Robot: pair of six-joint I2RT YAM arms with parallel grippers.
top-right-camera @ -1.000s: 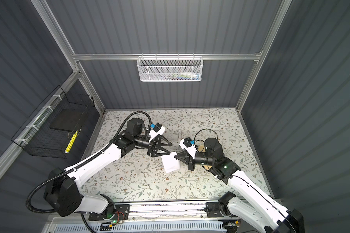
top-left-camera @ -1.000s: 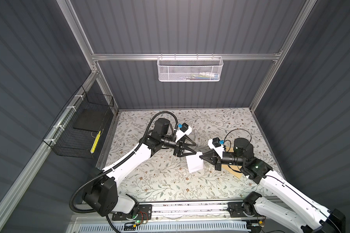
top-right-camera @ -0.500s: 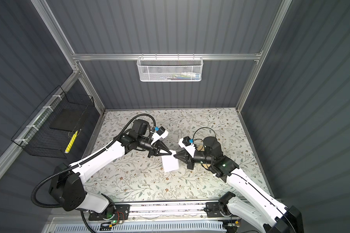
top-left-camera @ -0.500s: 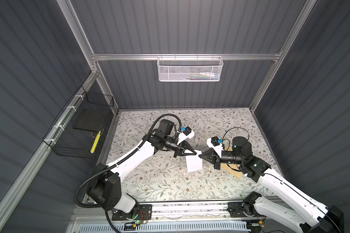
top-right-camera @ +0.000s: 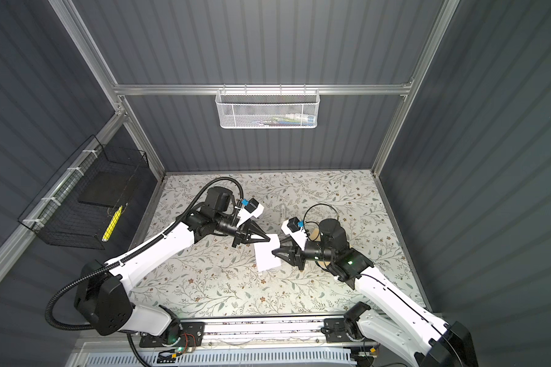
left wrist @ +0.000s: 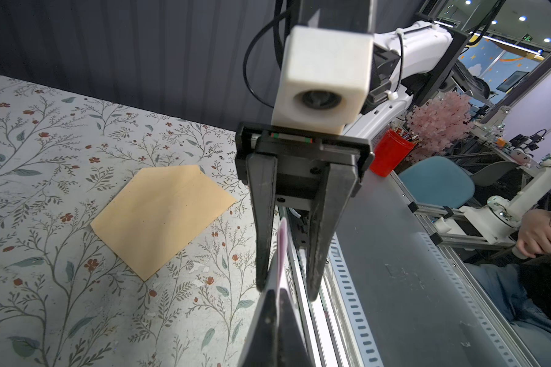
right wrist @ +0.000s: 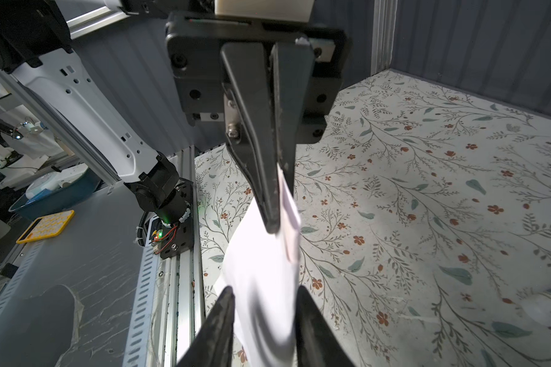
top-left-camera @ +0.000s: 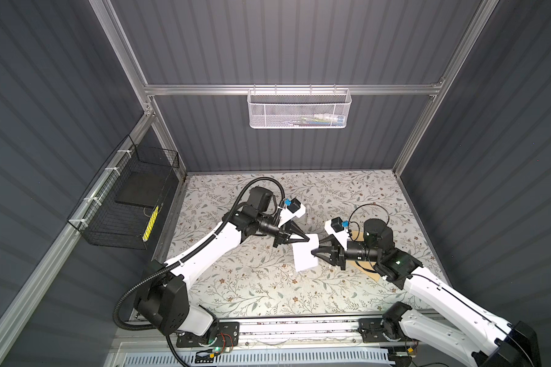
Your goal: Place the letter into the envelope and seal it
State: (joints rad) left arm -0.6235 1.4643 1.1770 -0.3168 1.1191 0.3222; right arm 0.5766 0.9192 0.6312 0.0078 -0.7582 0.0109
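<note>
Thin white rectangular paper letter aloft over mat middle, long axis roughly back-to-front, sheet sagging and slightly curled. Pinching its back corner: left gripper, jaws pressed together. At its right edge: right gripper, jaws spread, straddling paper without clamping. Tan kraft-paper envelope flat on floral-patterned mat toward right edge, under right arm, beyond right gripper. Likely: letter must travel rightward; right arm nearer envelope.

1 letter, 1 envelope, 1 white tube, 1 left gripper, 1 right gripper (2 total), 1 white mesh basket, 1 black wire basket, 1 floral table cover
</note>
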